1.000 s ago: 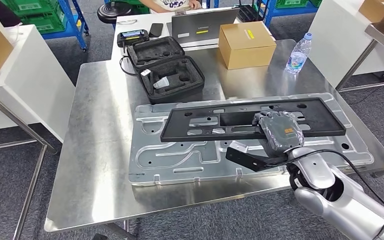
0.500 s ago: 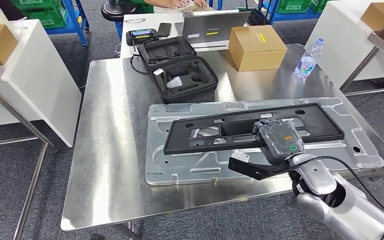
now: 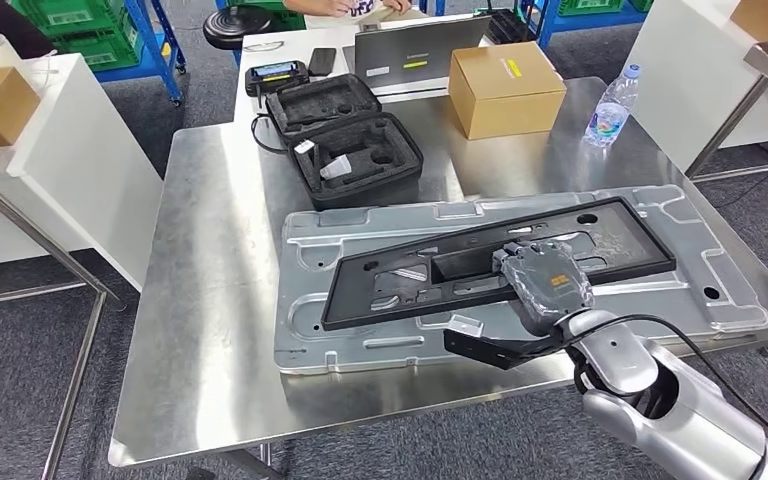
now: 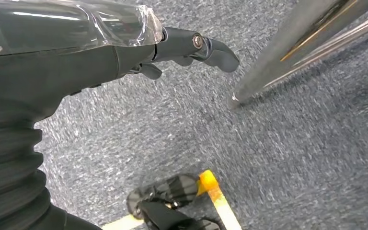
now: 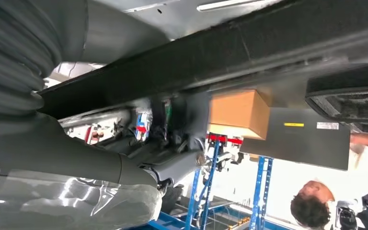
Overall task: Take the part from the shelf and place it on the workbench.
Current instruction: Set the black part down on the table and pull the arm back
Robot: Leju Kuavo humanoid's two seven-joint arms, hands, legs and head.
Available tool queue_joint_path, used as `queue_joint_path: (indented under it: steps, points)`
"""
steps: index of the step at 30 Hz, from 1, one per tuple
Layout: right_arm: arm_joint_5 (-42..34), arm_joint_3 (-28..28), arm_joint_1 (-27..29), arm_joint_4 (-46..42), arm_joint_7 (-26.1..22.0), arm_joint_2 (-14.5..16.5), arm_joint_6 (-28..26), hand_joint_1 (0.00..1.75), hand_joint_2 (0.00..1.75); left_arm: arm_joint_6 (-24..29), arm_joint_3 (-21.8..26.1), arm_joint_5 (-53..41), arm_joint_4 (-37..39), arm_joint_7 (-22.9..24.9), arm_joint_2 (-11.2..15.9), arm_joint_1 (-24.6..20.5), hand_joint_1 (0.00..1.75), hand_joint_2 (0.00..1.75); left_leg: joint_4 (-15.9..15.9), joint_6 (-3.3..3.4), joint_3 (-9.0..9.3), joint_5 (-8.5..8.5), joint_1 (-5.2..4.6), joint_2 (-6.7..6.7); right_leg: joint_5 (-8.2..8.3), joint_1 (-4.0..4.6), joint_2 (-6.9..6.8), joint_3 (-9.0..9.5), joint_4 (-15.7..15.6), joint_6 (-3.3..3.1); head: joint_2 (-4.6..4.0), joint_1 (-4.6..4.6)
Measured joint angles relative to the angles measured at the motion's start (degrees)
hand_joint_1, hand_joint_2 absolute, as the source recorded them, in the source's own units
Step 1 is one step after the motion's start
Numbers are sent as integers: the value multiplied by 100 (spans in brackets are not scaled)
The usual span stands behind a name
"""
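In the right robot hand: black frame, gripped right of mid-length, long axis crosswise, low over the tabletop; left robot hand hangs empty, fingers apart.

Bright, even overhead light fills the head view, and the brushed steel workbench top throws back broad pale glare along its left half and near the clear plastic water bottle. Soft short shadows lie beneath the long black plastic frame part on the embossed silver sheet-metal panel. The head view is sharp, with slight bending of straight lines towards the edges. In the left wrist view the grey speckled carpet floor is smeared by motion blur, and highlights streak the clear plastic cover. The right wrist view is dim and soft close up, blown out white behind
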Motion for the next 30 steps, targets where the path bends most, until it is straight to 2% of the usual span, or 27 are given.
queue_joint_path:
  steps: [1, 2, 3, 4, 6, 7, 10, 12, 13, 15, 16, 17, 18, 20, 22, 23, 25, 27, 28, 30]
  points:
    - [1, 13, 2, -1, 0, 8, -1, 0, 0, -8, 0, 3, 0, 6, 3, 9, 0, 131, 264, -13, -133, -65, 6, 3, -2, 1, 0, 1, 1, -1, 1, -2]
    - [1, 22, 4, -1, 0, 14, -2, 0, 0, -15, 0, 4, 0, 7, 5, 17, 0, 87, 294, -16, -156, -17, 9, 6, -3, 1, 1, 5, 1, -1, 1, -3]
    - [1, 29, 5, -2, 0, 19, -3, 0, 0, -10, 1, 4, 0, 7, 6, 20, 0, 44, 73, -11, -59, 134, 11, 10, -6, 1, 2, 12, 1, 2, 0, -3]
    - [1, 33, 6, -4, 1, 22, -4, 0, 0, 19, 1, 2, 0, 7, 7, 19, 0, 0, -337, 3, 134, 343, 13, 14, -10, 1, 3, 22, 1, 9, 0, -3]
    - [4, 35, 7, -20, 12, 26, -5, 0, 0, 148, 8, 7, 0, 27, 12, 10, 0, 0, -1162, 59, 527, 649, -7, 19, -24, 18, 6, 35, 5, 37, 0, -2]
    - [9, 35, 8, -28, 23, 27, -5, 0, 0, 235, 16, 18, 0, 60, 14, 8, 0, 0, -1381, 89, 629, 708, -20, 20, -29, 27, 7, 36, 5, 59, 1, 0]
    - [15, 31, 16, -50, 76, 26, 16, 0, 0, 420, 61, 89, 0, 200, 17, 25, 0, 0, -1486, 183, 677, 739, -33, 20, -33, 30, 9, 39, -11, 146, 1, 2]
    - [-3, 18, 29, -69, 124, 17, 43, 0, 0, 455, 103, 146, 0, 243, 18, 31, 0, 0, -1535, 254, 717, 774, -8, 24, -157, 19, 8, -19, 154, 201, 1, 7]
    - [-20, 6, 41, -76, 146, 10, 53, 0, 0, 458, 126, 171, 0, 249, 18, 33, 0, 0, -1551, 279, 735, 784, 6, 26, -315, 13, 7, -134, 422, 220, 1, 11]
    - [-54, -11, 88, -84, 187, -2, 67, 0, 0, 460, 167, 202, 0, 254, 18, 48, 0, 0, -1553, 298, 741, 781, 6, 28, -696, 10, 6, -511, 1233, 249, 0, 20]
    - [-75, -19, 129, -84, 211, -7, 71, 0, 0, 459, 185, 213, 0, 261, 18, 62, 0, 0, -1553, 299, 742, 779, 5, 27, -808, 8, 6, -678, 1570, 259, 0, 22]
    - [-93, -28, 173, -85, 237, -13, 72, 0, 0, 458, 202, 224, 0, 267, 18, 77, 0, 0, -1552, 299, 745, 777, 5, 26, -804, 7, 6, -749, 1701, 266, 0, 22]
    - [-109, -44, 213, -87, 263, -20, 68, 0, 0, 458, 220, 234, 0, 273, 18, 93, 0, 0, -1551, 295, 751, 774, 7, 24, -689, 5, 6, -701, 1589, 266, 1, 23]
    - [-145, -97, 264, -101, 310, -45, 44, 0, 0, 458, 254, 246, 0, 275, 20, 115, 0, 0, -1546, 274, 772, 760, 8, 18, -289, -3, 5, -313, 792, 259, 1, 24]
    - [-190, -169, 312, -128, 363, -74, 4, 0, 0, 460, 278, 249, 0, 275, 25, 124, 0, 0, -1531, 227, 776, 737, -16, 11, -50, 9, 11, 20, 110, 218, 1, 22]
    - [-214, -205, 348, -143, 390, -87, -15, 0, 0, 461, 284, 249, 0, 275, 29, 128, 0, 0, -1530, 201, 774, 732, -29, 10, -26, 20, 14, 79, -21, 188, 1, 21]
    - [-238, -273, 415, -178, 431, -109, -44, 0, 0, 465, 293, 249, 0, 278, 39, 140, 0, 0, -1532, 148, 768, 729, -25, 10, -14, 34, 17, 76, -47, 117, 1, 21]
    - [-241, -346, 442, -217, 456, -130, -66, 0, 0, 467, 310, 248, 0, 284, 51, 147, 0, 0, -1360, 84, 689, 600, 0, 21, 7, 27, 15, 74, -57, 49, 0, 15]
    - [-243, -385, 452, -238, 474, -138, -85, 0, 0, 467, 322, 248, 0, 287, 57, 146, 0, 0, -1101, 51, 574, 445, 11, 27, 15, 18, 14, 74, -63, 21, 1, 10]
    - [-267, -462, 500, -275, 545, -150, -158, 0, 0, 467, 344, 248, 0, 292, 64, 151, 0, 0, -266, 5, 199, 53, 22, 35, 15, 22, 11, 68, -62, -6, 1, -4]
